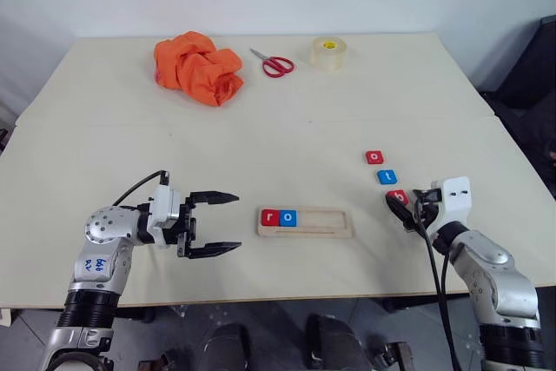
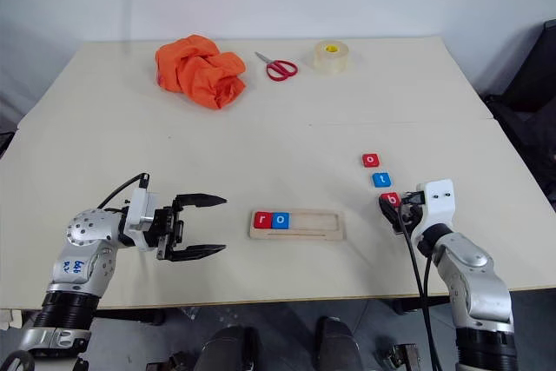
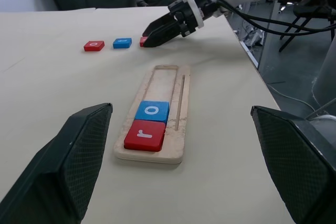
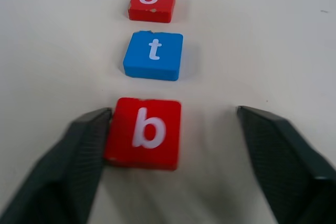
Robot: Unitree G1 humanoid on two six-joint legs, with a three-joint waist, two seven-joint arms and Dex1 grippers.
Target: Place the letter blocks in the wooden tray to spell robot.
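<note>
My right hand (image 4: 170, 161) is low over the table (image 1: 287, 128) with its two fingers apart, set either side of the red b block (image 4: 144, 132). One finger (image 4: 79, 156) touches one edge of that block; the other stands clear of the opposite edge with bare table between. The block lies flat, not lifted.

Just beyond the b block, straight ahead of my right hand, lies the blue t block (image 4: 154, 55), and past that the red o block (image 4: 152, 3). The three sit in a short line, each apart from the next.

My left hand (image 1: 215, 224) hovers level with its fingers spread wide, holding nothing, and points toward the wooden tray (image 1: 334, 232). The tray lies flat between my two hands, nearer the left one, with its near end just ahead of the left fingertips. In the end of the tray closest to my left hand sit a red r block (image 3: 145, 135) and, touching it on the far side, a blue o block (image 3: 153, 111). The rest of the tray, toward my right hand, is bare wood.

Well ahead of both hands, at the far side of the table, lie a crumpled orange cloth (image 1: 198, 67), red-handled scissors (image 1: 274, 63) and a roll of clear tape (image 1: 329, 52), each apart from the others.
</note>
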